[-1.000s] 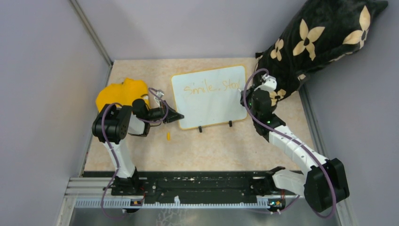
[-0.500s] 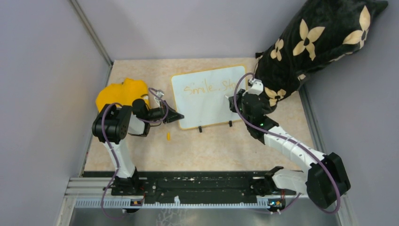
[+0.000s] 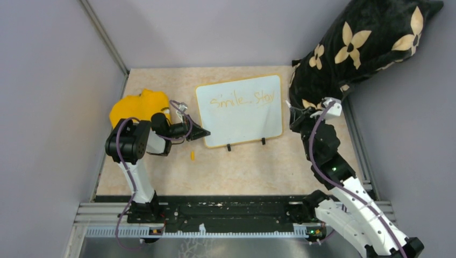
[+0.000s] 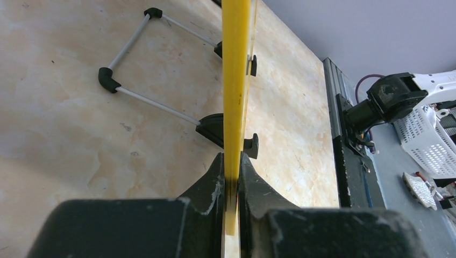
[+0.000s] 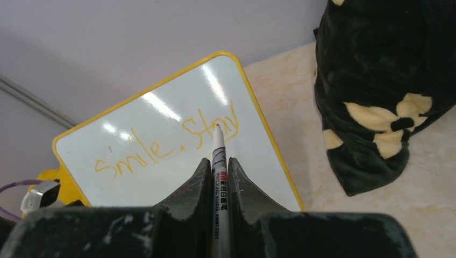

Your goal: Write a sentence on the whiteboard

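Observation:
The whiteboard [image 3: 239, 115] stands upright on its black feet at mid table, with a thin yellow frame. The sentence [image 3: 242, 99] reads "Smile, Stay" in orange on one line; no second line shows. My left gripper [image 3: 202, 133] is shut on the board's lower left frame edge, seen edge-on in the left wrist view [image 4: 235, 80] between my fingers [image 4: 232, 164]. My right gripper [image 3: 295, 114] is off the board's right edge, shut on a white marker [image 5: 218, 148]. The marker tip points at the board [image 5: 161, 115] near "Stay" [image 5: 212, 124], and sits apart from it.
A black pillow with cream flowers [image 3: 365, 43] lies at the back right, close behind my right gripper, and also shows in the right wrist view [image 5: 387, 80]. A yellow cloth [image 3: 137, 106] lies behind my left arm. A small orange cap [image 3: 192, 156] lies in front of the board.
My right arm has pulled the marker off the board's face and swung back to the right, beside the pillow. "Stay" now shows in full. The left arm and board have not moved.

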Motion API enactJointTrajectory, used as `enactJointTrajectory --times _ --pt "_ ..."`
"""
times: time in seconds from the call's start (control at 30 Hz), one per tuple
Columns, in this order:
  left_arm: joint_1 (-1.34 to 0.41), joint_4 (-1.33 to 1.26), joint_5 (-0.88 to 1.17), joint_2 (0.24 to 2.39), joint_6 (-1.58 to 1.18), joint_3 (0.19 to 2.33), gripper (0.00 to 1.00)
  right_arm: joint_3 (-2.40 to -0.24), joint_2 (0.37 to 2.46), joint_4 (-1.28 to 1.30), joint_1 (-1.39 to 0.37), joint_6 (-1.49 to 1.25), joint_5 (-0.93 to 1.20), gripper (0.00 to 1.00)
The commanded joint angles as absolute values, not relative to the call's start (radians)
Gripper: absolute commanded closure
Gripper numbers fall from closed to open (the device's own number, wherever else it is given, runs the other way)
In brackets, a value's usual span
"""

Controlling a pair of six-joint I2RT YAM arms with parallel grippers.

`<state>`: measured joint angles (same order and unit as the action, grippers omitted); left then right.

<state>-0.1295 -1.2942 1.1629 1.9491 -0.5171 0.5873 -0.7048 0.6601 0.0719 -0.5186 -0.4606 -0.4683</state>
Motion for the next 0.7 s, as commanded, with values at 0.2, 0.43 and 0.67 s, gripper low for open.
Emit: enactJointTrajectory --times 0.2,0.43,0.67 --pt "-0.129 -1.249 1.132 1.982 -0.489 0.592 1.0 -0.717 0.726 0.07 -0.711 -0.333 -0.555 1.0" --pt "-0.126 -1.253 1.132 1.988 -0.498 0.592 1.0 -0.739 0.921 -0.089 -0.944 -0.262 -0.696 1.0" --pt "-0.121 -1.267 1.131 1.993 -0.511 0.591 1.0 -0.732 1.037 -0.186 -0.95 -0.274 -0.621 1.0"
